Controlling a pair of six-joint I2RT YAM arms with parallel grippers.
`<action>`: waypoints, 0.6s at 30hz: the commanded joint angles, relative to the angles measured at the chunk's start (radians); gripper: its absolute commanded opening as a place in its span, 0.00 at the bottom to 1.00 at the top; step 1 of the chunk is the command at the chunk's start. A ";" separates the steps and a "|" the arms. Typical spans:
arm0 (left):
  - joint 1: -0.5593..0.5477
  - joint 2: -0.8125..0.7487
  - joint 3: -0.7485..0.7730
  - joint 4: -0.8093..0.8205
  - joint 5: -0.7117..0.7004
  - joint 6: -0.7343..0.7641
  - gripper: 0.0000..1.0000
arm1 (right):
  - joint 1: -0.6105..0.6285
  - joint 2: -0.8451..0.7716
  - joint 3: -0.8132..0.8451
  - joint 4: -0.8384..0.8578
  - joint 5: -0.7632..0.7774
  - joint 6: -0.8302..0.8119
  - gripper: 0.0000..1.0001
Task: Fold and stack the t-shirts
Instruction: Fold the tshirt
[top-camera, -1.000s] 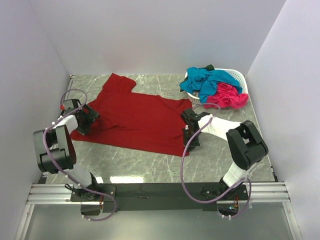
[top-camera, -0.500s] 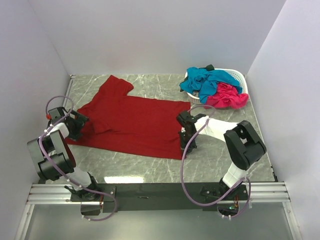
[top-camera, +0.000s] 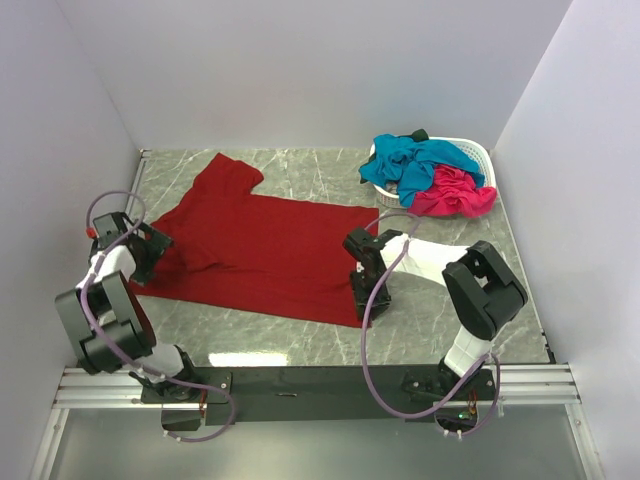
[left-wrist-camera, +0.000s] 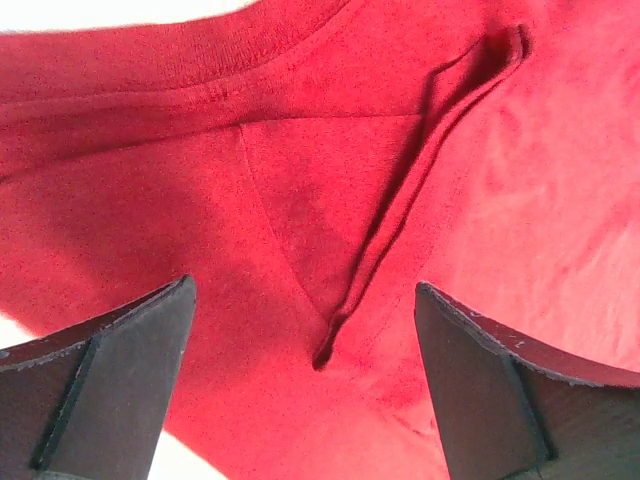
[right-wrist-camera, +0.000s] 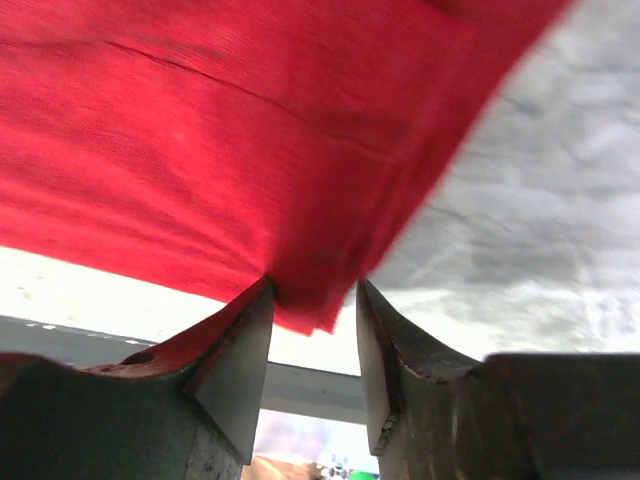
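Note:
The dark red t-shirt (top-camera: 260, 245) lies spread flat on the marble table, collar toward the left. My left gripper (top-camera: 148, 250) hovers open over its left sleeve and collar end; in the left wrist view its fingers (left-wrist-camera: 302, 290) stand wide apart above a creased seam (left-wrist-camera: 400, 200). My right gripper (top-camera: 358, 300) is at the shirt's near right corner. There the jaws (right-wrist-camera: 314, 290) are parted, and the red hem corner (right-wrist-camera: 310, 300) hangs loose between them. A teal-blue t-shirt (top-camera: 415, 165) and a hot pink t-shirt (top-camera: 455, 192) are heaped in the basket.
The white latticed basket (top-camera: 482, 153) stands at the back right corner. White walls enclose the table on three sides. Bare marble (top-camera: 450, 300) shows to the right of the red shirt and along the near edge (top-camera: 300, 340).
The red shirt has slid slightly left and toward the near edge. My right gripper's jaws have opened, releasing the hem corner. The left gripper stayed open.

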 joint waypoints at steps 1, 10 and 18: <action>-0.050 -0.108 0.060 -0.078 -0.087 0.048 0.96 | 0.000 -0.028 0.062 -0.104 0.071 -0.020 0.47; -0.241 -0.197 -0.009 -0.133 -0.132 -0.004 0.91 | -0.079 -0.132 0.147 -0.120 0.098 -0.024 0.50; -0.340 -0.236 -0.004 -0.170 -0.235 -0.011 0.90 | -0.155 -0.215 0.198 0.015 0.022 -0.058 0.50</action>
